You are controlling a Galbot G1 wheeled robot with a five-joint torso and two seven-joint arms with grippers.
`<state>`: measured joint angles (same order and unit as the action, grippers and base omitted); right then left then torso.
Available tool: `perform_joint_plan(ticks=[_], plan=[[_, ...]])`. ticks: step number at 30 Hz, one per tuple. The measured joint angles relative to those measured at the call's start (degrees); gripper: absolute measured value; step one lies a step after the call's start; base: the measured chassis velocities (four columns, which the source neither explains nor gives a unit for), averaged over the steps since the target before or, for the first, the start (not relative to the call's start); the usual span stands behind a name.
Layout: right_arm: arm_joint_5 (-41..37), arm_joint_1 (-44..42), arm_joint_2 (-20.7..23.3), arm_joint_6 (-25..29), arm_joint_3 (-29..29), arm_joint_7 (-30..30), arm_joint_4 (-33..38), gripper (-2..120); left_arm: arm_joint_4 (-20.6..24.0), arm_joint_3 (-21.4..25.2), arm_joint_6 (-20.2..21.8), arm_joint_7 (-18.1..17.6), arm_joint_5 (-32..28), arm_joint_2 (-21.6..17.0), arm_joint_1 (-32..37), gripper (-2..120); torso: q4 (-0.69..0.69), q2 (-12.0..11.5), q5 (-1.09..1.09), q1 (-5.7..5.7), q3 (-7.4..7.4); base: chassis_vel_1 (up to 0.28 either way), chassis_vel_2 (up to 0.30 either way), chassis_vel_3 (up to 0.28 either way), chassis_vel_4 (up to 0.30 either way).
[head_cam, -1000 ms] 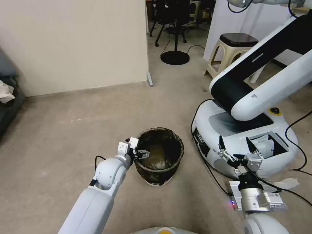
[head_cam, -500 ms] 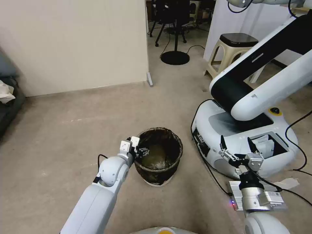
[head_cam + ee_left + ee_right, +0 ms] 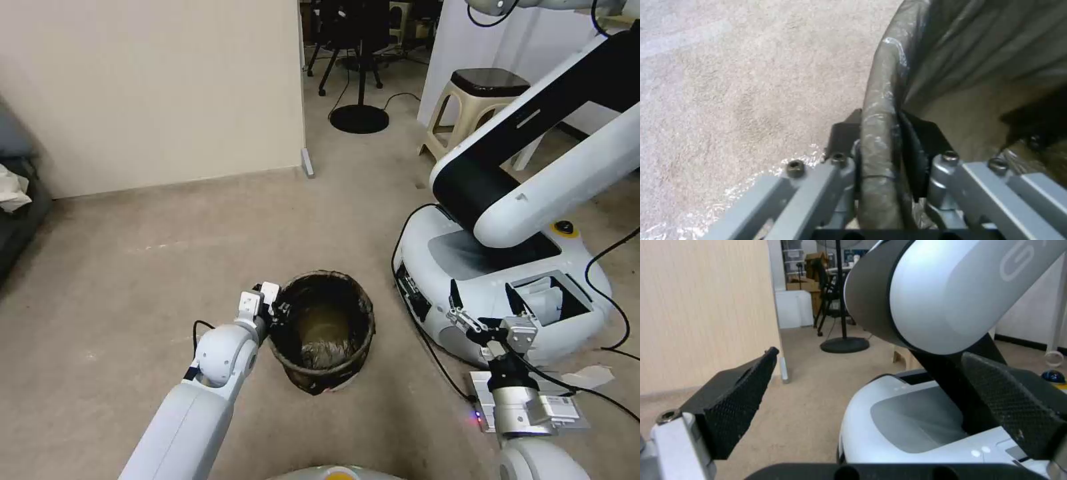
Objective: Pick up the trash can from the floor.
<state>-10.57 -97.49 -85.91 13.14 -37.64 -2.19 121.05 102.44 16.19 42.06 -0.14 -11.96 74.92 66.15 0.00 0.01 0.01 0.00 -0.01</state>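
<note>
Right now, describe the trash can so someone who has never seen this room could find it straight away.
Start at the big white domed robot base on the beige floor; the trash can sits just to its left. It is a small round bin lined with a dark crinkled bag, with the left tool clamped on its rim.

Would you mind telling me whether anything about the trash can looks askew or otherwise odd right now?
Yes: the trash can sits tilted on the floor, mouth leaning toward the camera and one base edge apparently raised. The left hand is clamped on its bag-covered rim. The right hand hangs open beside the robot base.
</note>
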Motion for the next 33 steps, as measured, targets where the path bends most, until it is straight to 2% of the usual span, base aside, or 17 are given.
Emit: perform_joint_plan(ticks=[3,13,20,33], plan=[[0.1,-0.1,-0.1,0.2,0.1,0.0,0.0,100,0.1,0.4,0.0,0.0,0.0,0.0,0.3,9,0.0,0.0,0.0,0.0,0.0,0.0,0.0,0.0,0.0],[0.1,0.0,-0.1,0.4,0.3,0.0,-0.1,100,0.4,1.1,0.0,-0.4,-0.3,0.2,0.7,9,-0.02,0.0,-0.02,0.0,0.0,0.0,0.0,0.0,0.0],[0.1,-0.1,-0.1,0.5,0.3,0.0,-0.1,100,2.3,3.1,0.2,-0.6,-2.3,0.2,1.4,6,-0.01,0.0,-0.03,0.0,0.01,0.0,0.0,0.0,0.0],[0.0,0.0,0.4,0.5,0.2,0.0,0.2,100,9.2,6.9,0.2,-2.9,-10.0,-0.3,2.4,3,-0.01,0.0,-0.01,0.0,0.01,0.0,0.0,0.0,0.0]])
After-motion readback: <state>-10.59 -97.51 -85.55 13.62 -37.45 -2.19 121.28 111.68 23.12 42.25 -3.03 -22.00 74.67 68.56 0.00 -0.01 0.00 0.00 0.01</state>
